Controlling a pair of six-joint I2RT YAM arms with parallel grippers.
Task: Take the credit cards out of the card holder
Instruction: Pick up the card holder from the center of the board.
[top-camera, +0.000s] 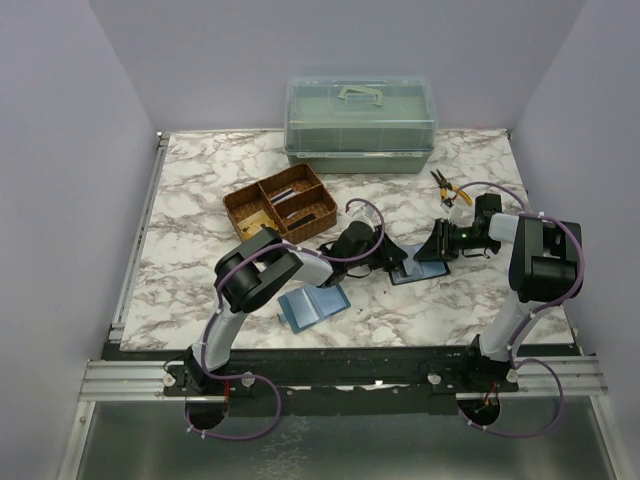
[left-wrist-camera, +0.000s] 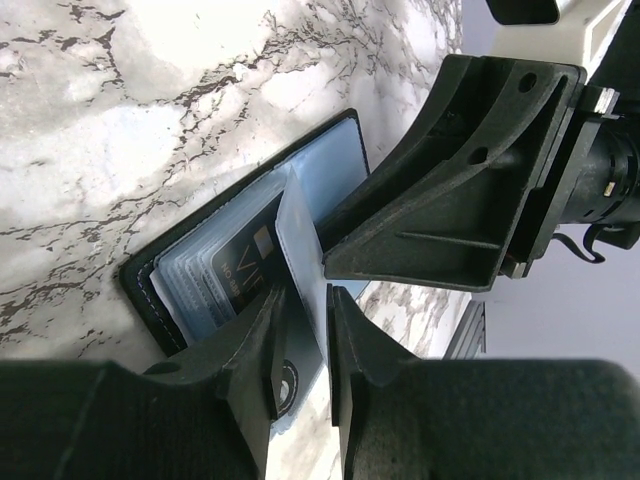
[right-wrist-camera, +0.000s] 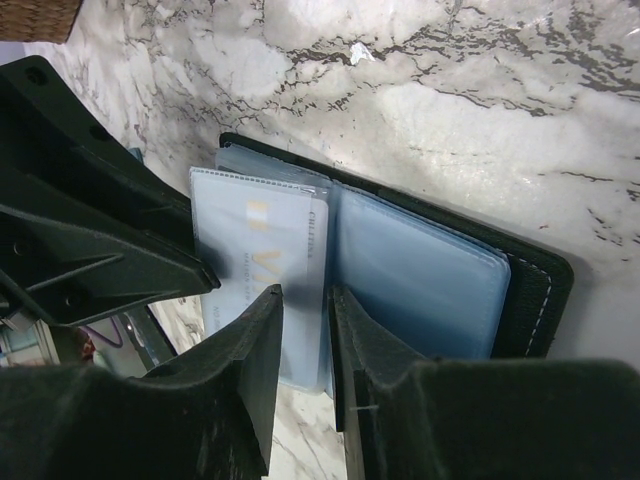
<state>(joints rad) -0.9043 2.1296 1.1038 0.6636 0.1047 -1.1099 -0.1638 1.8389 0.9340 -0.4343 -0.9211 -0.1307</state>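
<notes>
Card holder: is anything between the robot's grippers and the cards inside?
Only clear plastic sleeves covering the cards. The left gripper and right gripper are both at the open card holder; nothing else visible stands between.

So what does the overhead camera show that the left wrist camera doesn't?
Only the overhead view: a green lidded box at the back, a brown divided tray, yellow-handled pliers and a light-blue folder.
Only the left wrist view: the clear sleeves inside the holder, a dark card in one of them, and one sleeve standing up between the left gripper's fingers.
Both: the open card holder lying on the marble table, with the right gripper at it.
</notes>
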